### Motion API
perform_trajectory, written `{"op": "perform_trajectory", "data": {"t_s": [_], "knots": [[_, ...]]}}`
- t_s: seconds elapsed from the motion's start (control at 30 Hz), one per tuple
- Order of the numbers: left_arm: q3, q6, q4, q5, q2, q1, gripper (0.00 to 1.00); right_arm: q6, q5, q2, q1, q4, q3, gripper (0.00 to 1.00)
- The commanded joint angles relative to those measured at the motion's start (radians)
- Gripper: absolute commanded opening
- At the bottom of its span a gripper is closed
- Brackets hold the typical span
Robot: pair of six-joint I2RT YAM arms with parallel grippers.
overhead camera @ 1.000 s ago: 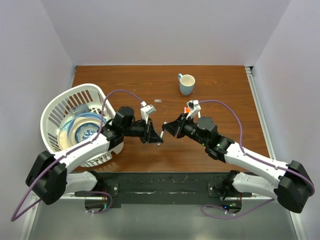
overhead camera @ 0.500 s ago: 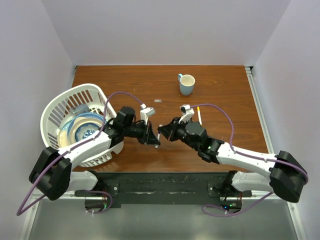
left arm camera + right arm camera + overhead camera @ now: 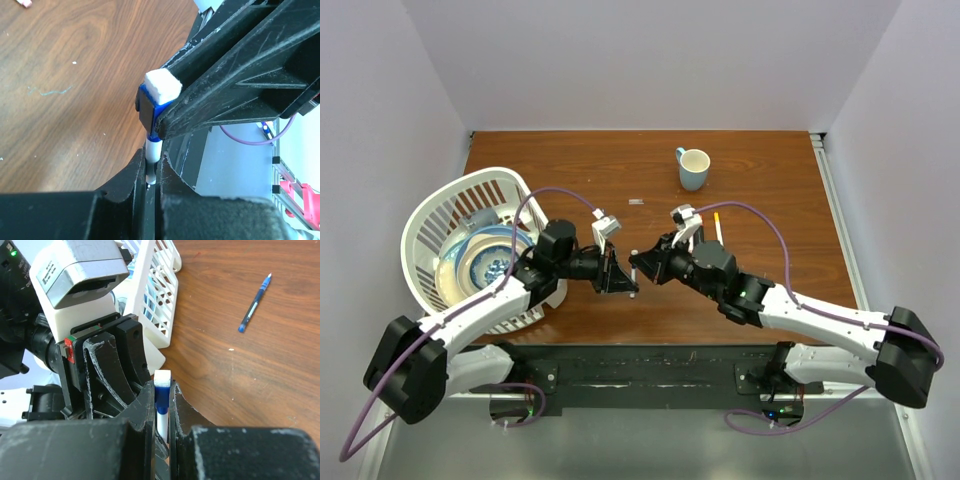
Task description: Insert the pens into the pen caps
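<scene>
Left claw pinching white pen, blue cap over its tip

Right gripper closer in, blue cap against white pen.

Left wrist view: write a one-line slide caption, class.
Left gripper holds thin white pen tip-first in blue white-topped plastic cap pinched by right gripper, above brown wooden table.

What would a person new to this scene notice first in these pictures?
At the centre, the left gripper and right gripper meet, jaws shut on a white pen and a blue cap. A white basket of plates sits at the left; a mug stands farther back.
</scene>
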Motion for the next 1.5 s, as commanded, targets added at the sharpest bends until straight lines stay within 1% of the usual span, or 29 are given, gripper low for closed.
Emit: {"op": "perform_trajectory", "data": {"t_s": [0.0, 0.03, 0.07, 0.13, 0.2, 0.23, 0.27, 0.3, 0.33, 0.4, 0.43, 0.5, 0.53, 0.57, 0.6, 0.63, 0.67, 0.7, 0.73, 0.77, 0.8, 0.87, 0.93, 0.97, 1.0, 1.13, 1.17, 1.3, 1.47], "knots": [[0.074, -0.038, 0.392, -0.208, -0.043, 0.066, 0.00, 0.041, -0.243, 0.038, 0.131, -0.271, 0.027, 0.00], [0.059, -0.040, 0.394, -0.208, -0.057, 0.068, 0.00, 0.035, -0.206, 0.041, 0.127, -0.291, 0.045, 0.00], [0.053, -0.046, 0.385, -0.214, -0.064, 0.068, 0.00, 0.015, -0.137, 0.047, 0.121, -0.305, 0.067, 0.00], [0.045, -0.043, 0.363, -0.218, -0.087, 0.068, 0.00, 0.001, -0.117, 0.054, 0.076, -0.323, 0.133, 0.00], [0.044, -0.040, 0.308, -0.232, -0.107, 0.068, 0.07, -0.014, -0.107, 0.045, 0.039, -0.332, 0.192, 0.00], [0.034, -0.042, 0.293, -0.231, -0.130, 0.066, 0.12, -0.021, -0.109, 0.044, -0.008, -0.357, 0.216, 0.00], [0.024, -0.052, 0.285, -0.200, -0.142, 0.066, 0.17, -0.040, -0.130, 0.046, -0.034, -0.372, 0.239, 0.00], [-0.008, -0.058, 0.291, -0.194, -0.168, 0.065, 0.24, -0.053, -0.140, 0.046, -0.057, -0.388, 0.284, 0.00], [-0.024, -0.066, 0.291, -0.197, -0.182, 0.063, 0.39, -0.065, -0.143, 0.048, -0.103, -0.421, 0.308, 0.00], [-0.048, -0.069, 0.271, -0.198, -0.210, 0.062, 0.49, -0.100, -0.161, 0.051, -0.142, -0.443, 0.361, 0.00], [-0.056, -0.066, 0.256, -0.202, -0.237, 0.057, 0.58, -0.108, -0.172, 0.063, -0.184, -0.472, 0.380, 0.00], [-0.042, -0.052, 0.195, -0.214, -0.259, 0.055, 0.65, -0.140, -0.199, 0.095, -0.229, -0.509, 0.441, 0.00], [-0.030, -0.042, 0.167, -0.220, -0.277, 0.055, 0.72, -0.151, -0.201, 0.109, -0.266, -0.542, 0.458, 0.00], [-0.021, -0.014, 0.098, -0.238, -0.287, 0.055, 0.75, -0.172, -0.203, 0.145, -0.284, -0.555, 0.472, 0.00], [0.002, 0.000, 0.063, -0.251, -0.297, 0.055, 0.78, -0.180, -0.204, 0.165, -0.301, -0.567, 0.501, 0.00], [0.014, 0.017, 0.028, -0.270, -0.317, 0.055, 0.83, -0.189, -0.198, 0.193, -0.332, -0.590, 0.513, 0.00], [0.027, 0.055, -0.047, -0.307, -0.328, 0.055, 0.85, -0.203, -0.187, 0.246, -0.346, -0.607, 0.529, 0.00], [0.049, 0.072, -0.083, -0.333, -0.353, 0.055, 0.87, -0.208, -0.177, 0.280, -0.359, -0.616, 0.552, 0.00], [0.057, 0.089, -0.153, -0.361, -0.363, 0.057, 0.93, -0.212, -0.158, 0.310, -0.382, -0.631, 0.562, 0.00], [0.065, 0.113, -0.178, -0.414, -0.374, 0.055, 0.95, -0.217, -0.147, 0.377, -0.390, -0.644, 0.585, 0.00], [0.068, 0.121, -0.194, -0.441, -0.394, 0.057, 0.98, -0.217, -0.137, 0.408, -0.399, -0.650, 0.596, 0.00], [0.062, 0.129, -0.215, -0.473, -0.409, 0.055, 0.99, -0.222, -0.109, 0.474, -0.419, -0.659, 0.627, 0.00], [0.054, 0.129, -0.215, -0.470, -0.423, 0.055, 1.00, -0.228, -0.094, 0.578, -0.435, -0.679, 0.657, 0.01], [0.053, 0.126, -0.215, -0.462, -0.426, 0.054, 1.00, -0.228, -0.056, 0.610, -0.438, -0.691, 0.694, 0.01], [0.053, 0.127, -0.214, -0.458, -0.432, 0.057, 1.00, -0.223, -0.046, 0.676, -0.442, -0.701, 0.711, 0.01], [0.051, 0.141, -0.214, -0.475, -0.455, 0.055, 1.00, -0.214, 0.017, 0.805, -0.470, -0.747, 0.811, 0.02], [0.051, 0.142, -0.215, -0.484, -0.460, 0.055, 1.00, -0.217, 0.030, 0.830, -0.472, -0.760, 0.852, 0.02], [0.044, 0.147, -0.218, -0.493, -0.494, 0.057, 1.00, -0.225, 0.109, 0.902, -0.482, -0.808, 0.911, 0.02], [0.039, 0.153, -0.209, -0.495, -0.520, 0.055, 1.00, -0.235, 0.175, 0.969, -0.490, -0.830, 0.958, 0.07]]}}
